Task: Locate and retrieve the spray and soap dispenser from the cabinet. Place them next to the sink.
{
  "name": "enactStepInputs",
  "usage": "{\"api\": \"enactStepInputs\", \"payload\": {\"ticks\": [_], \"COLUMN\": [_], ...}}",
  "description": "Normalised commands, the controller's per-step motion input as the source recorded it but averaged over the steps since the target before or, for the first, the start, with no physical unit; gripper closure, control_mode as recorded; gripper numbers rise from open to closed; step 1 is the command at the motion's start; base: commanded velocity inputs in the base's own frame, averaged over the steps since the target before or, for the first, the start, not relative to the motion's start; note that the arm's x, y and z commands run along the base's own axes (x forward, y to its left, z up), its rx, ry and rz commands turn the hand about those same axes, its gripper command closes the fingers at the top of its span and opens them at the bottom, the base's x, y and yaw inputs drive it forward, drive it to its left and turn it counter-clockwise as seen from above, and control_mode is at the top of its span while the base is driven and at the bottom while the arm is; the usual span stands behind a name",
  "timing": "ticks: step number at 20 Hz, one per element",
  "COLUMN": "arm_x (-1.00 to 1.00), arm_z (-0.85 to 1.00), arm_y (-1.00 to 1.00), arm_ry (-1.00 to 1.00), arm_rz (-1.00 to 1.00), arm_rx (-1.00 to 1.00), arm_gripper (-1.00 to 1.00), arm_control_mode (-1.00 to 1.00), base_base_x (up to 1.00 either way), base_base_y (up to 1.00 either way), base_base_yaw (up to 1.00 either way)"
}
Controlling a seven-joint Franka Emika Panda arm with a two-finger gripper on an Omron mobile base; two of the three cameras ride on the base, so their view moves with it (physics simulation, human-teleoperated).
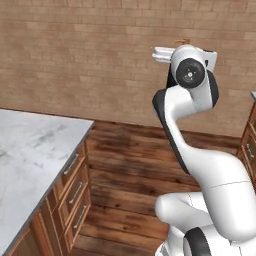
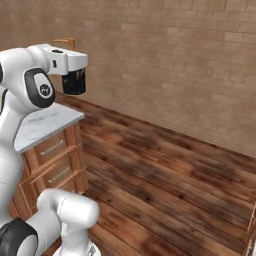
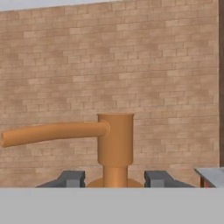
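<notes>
My gripper is shut on the soap dispenser, a squat black bottle held high in the air by its upper part. Its bronze pump top rises between my two dark fingertips, with the spout pointing left in the hand view. In the right base view the black body hangs just under my white hand, in front of the brick wall. In the left base view my arm's upper joint hides the bottle, and only the pump tip sticks out above it. The spray, the cabinet and the sink are out of view.
A grey-white marble counter on wooden drawers stands at my left; it also appears as the marble counter below the held bottle. A brick wall is ahead, with wooden floor between. Another drawer unit is at the right edge.
</notes>
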Motion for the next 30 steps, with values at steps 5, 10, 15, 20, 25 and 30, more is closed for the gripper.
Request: {"api": "enactStepInputs", "payload": {"ticks": [5,10,15,20,25,30], "arm_x": [0.0,0.0,0.0,0.0,0.0,0.0], "arm_z": [0.0,0.0,0.0,0.0,0.0,0.0], "arm_y": [0.0,0.0,0.0,0.0,0.0,0.0], "arm_ry": [0.0,0.0,0.0,0.0,0.0,0.0], "arm_rz": [0.0,0.0,0.0,0.0,0.0,0.0], "arm_rx": [0.0,0.0,0.0,0.0,0.0,0.0], "arm_gripper": [1.0,1.0,1.0,1.0,1.0,1.0], "arm_control_mode": [1.0,1.0,1.0,1.0,1.0,1.0], "base_base_x": [0.09,0.08,0.04,0.0,0.0,0.0], "base_base_y": [0.25,0.21,0.13,0.02,0.0,0.0], "base_base_yaw": [0.36,0.4,0.49,0.5,0.5,0.5]}}
